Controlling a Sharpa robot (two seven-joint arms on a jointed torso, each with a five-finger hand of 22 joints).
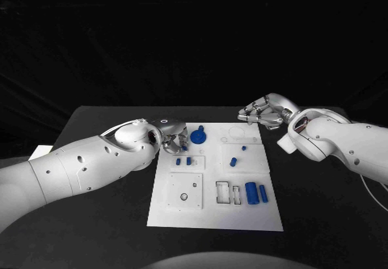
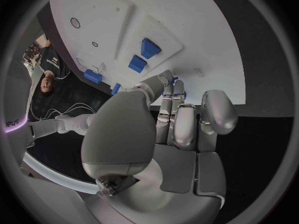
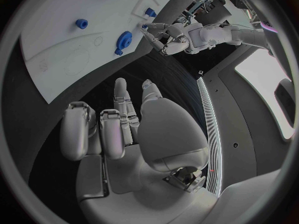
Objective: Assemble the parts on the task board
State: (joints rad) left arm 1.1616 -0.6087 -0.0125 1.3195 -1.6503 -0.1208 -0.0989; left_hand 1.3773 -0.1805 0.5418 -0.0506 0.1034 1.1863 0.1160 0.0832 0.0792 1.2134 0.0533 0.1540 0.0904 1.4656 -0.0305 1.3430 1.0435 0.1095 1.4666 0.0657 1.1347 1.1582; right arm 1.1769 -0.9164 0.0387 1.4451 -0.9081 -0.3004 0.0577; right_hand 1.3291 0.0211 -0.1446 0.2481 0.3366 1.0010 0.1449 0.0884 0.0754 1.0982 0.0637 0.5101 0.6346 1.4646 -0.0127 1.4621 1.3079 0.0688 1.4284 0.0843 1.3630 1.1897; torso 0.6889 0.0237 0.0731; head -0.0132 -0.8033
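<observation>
The white task board (image 1: 212, 216) lies in the middle of the black table. My left hand (image 1: 173, 140) hovers over its far left corner, beside a blue gear (image 1: 199, 136). In the left wrist view the thumb and a finger meet on a small blue part (image 2: 174, 79). Two short blue pegs (image 1: 183, 161) stand just in front of that hand. My right hand (image 1: 263, 112) hangs beyond the board's far right corner, with its fingers (image 3: 124, 104) apart and nothing in them. Two blue cylinders (image 1: 257, 193) lie near the board's right edge.
Two more small blue pegs (image 1: 243, 148) (image 1: 232, 162) stand mid-board on the right. A raised square plate (image 1: 184, 190) and rectangular slots (image 1: 228, 193) take up the near half. Bare black table (image 1: 323, 207) surrounds the board.
</observation>
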